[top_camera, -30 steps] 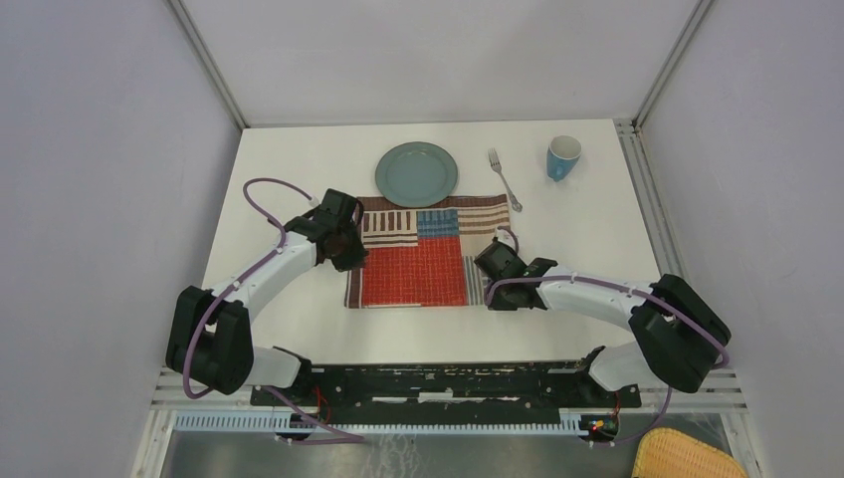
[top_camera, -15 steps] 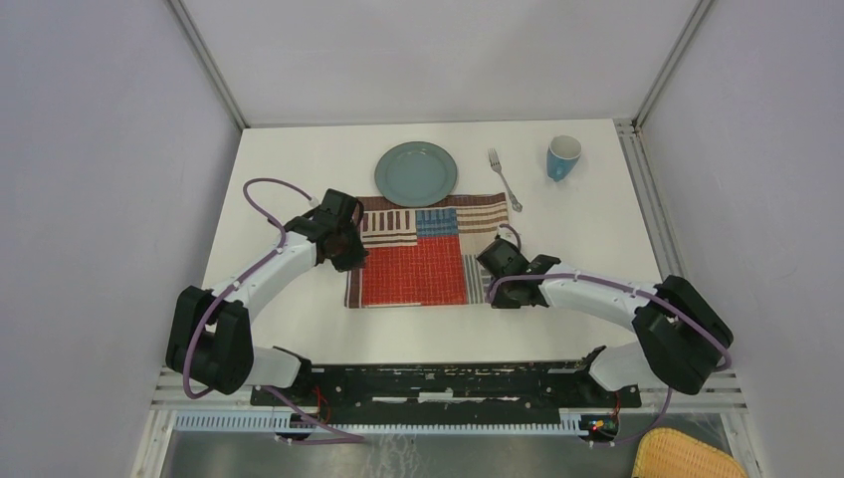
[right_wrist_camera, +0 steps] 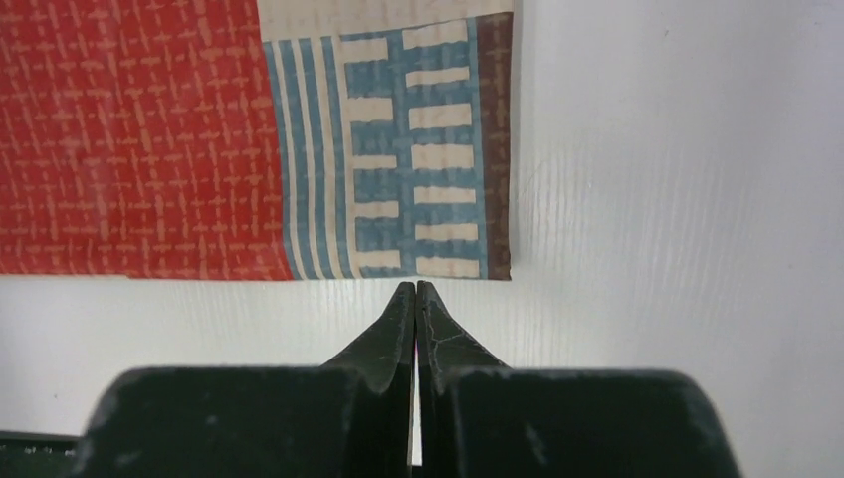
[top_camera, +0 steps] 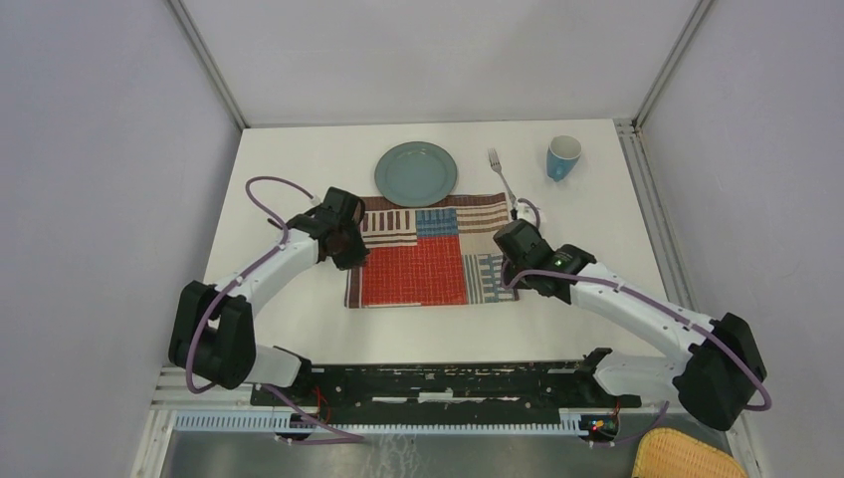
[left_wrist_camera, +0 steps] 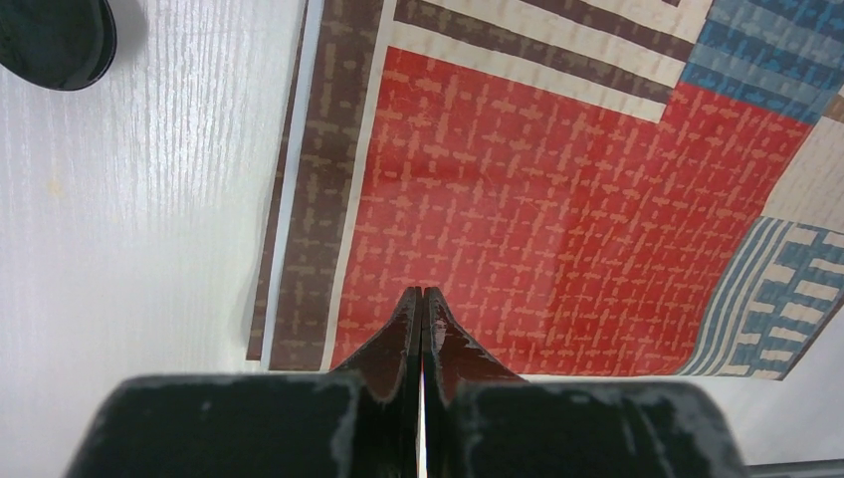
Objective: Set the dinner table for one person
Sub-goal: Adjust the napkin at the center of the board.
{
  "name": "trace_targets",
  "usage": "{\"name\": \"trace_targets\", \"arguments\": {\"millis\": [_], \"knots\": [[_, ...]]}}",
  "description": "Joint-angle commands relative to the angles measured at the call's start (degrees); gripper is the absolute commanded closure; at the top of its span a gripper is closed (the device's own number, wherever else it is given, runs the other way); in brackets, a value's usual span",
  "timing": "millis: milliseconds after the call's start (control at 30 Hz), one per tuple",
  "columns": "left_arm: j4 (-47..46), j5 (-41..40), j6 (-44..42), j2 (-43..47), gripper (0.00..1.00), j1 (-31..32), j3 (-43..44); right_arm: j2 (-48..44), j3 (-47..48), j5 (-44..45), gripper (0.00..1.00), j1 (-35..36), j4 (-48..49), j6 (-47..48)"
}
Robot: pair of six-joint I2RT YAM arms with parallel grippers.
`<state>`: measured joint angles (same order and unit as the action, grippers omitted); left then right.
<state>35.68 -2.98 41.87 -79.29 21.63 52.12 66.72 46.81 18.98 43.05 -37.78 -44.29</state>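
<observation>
Left wrist, right wrist: left gripper [left_wrist_camera: 419, 299] and right gripper [right_wrist_camera: 414, 291] are seen closed, empty. Table [top_camera: 299, 159] is judged rigid, fixed; breakable plate [top_camera: 416, 172] is best gripped by rim.

Placemat [top_camera: 423, 254] flat on dinner table [top_camera: 299, 159]; plate [top_camera: 416, 173], fork [top_camera: 505, 179], blue cup [top_camera: 563, 157] along far side.

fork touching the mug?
Apart. The top view shows bare table between the fork and the mug.
</observation>
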Motion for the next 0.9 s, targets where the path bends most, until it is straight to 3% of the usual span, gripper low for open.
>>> {"name": "trace_targets", "arguments": {"millis": [0, 267, 867], "knots": [[-2.38, 0.51, -2.68, -1.35, 0.98, 0.27, 1.35, 5.31, 1.01, 1.22, 1.0, -1.53, 3.14, 2.21], [-5.06, 0.75, -1.7, -4.98, 0.98, 0.26, 1.15, 13.9, -0.53, 0.6, 1.0, -2.18, 10.15, 3.62], [-6.53, 0.16, 1.31, -14.11, 0.98, 0.26, 2.46, 23.5, 5.26, -2.47, 1.0, -3.13, 11.59, 6.17]]}}
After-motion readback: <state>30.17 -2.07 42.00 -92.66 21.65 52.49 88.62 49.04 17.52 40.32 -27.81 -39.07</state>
